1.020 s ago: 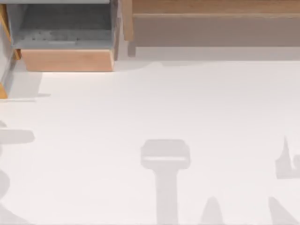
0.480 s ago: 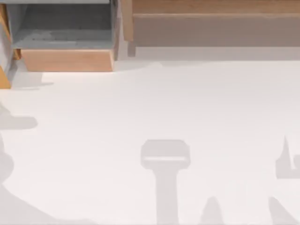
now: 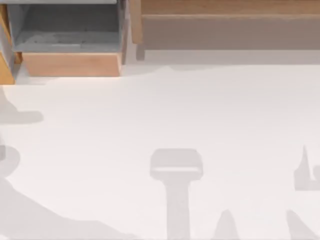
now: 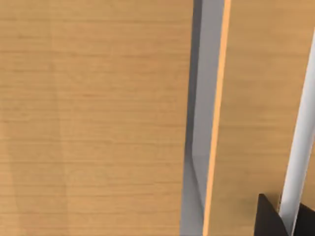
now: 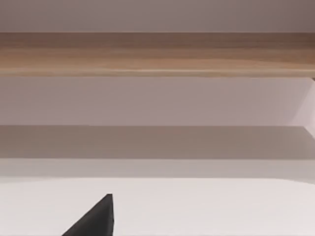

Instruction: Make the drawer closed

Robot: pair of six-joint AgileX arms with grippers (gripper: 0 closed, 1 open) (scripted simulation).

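Observation:
The drawer [image 3: 70, 64] stands pulled out at the table's far left, with its grey inside showing behind a plain orange-brown front panel. In the left wrist view, a dark part of my left gripper [image 4: 271, 220] sits very close to light wooden panels [image 4: 93, 118] split by a narrow grey gap [image 4: 202, 147]. I cannot tell which panel belongs to the drawer. A dark part of my right gripper [image 5: 96, 220] hangs over the white table, facing the long bench.
A long brown wooden bench-like body [image 3: 225, 25] runs along the far edge to the right of the drawer, also seen as the bench [image 5: 157, 54]. Grey arm shadows [image 3: 176, 170] lie on the white table [image 3: 160, 110].
The arm shadow at the table's left edge has crept farther toward the drawer. The drawer's orange-edged panel at the left edge has moved back toward closed, and the right side looks unchanged.

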